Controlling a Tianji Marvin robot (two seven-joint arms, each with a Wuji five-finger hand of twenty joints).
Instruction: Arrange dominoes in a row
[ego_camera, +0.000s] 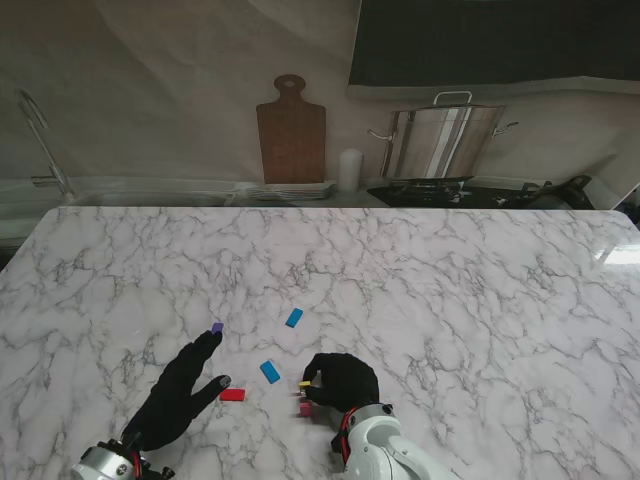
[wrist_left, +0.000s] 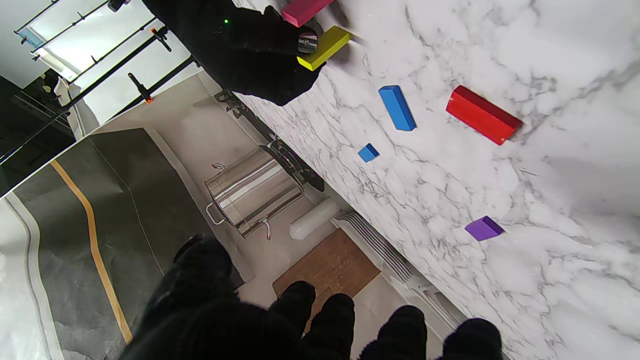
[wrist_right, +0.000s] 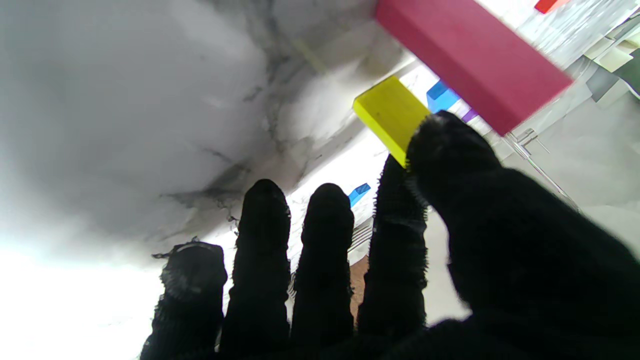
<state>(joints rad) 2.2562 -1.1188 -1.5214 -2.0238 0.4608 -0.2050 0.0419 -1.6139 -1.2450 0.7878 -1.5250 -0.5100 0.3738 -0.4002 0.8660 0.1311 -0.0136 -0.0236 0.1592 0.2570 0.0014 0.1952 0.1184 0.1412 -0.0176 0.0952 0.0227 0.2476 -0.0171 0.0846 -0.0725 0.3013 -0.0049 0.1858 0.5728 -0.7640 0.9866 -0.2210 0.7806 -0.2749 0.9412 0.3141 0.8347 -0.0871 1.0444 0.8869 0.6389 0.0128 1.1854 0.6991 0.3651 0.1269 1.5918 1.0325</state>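
White marble with grey veins covers the desk (ego_camera: 450, 290), and behind its far edge stand a wooden cutting board (ego_camera: 291, 130), a white cylinder (ego_camera: 348, 170) and a steel stockpot (ego_camera: 443, 140). The dominoes lie scattered near me. The right robot hand (ego_camera: 340, 382) pinches a yellow domino (ego_camera: 305, 383) between thumb and forefinger; the right wrist view shows the thumb tip pressed on the block's end while the other three fingers stay straight. A pink domino (ego_camera: 304, 408) stands on end just beside that hand, nearer to me. The left robot hand (ego_camera: 180, 392) holds nothing, its fingers one above another over the desk. A red domino (ego_camera: 232, 394) lies just off its thumb tip, and a purple domino (ego_camera: 217, 327) sits just beyond its longest fingertip; whether they touch cannot be told. Between the two hands lies one blue domino (ego_camera: 270, 371), and a second blue domino (ego_camera: 294, 318) lies farther from me, apart from the rest.
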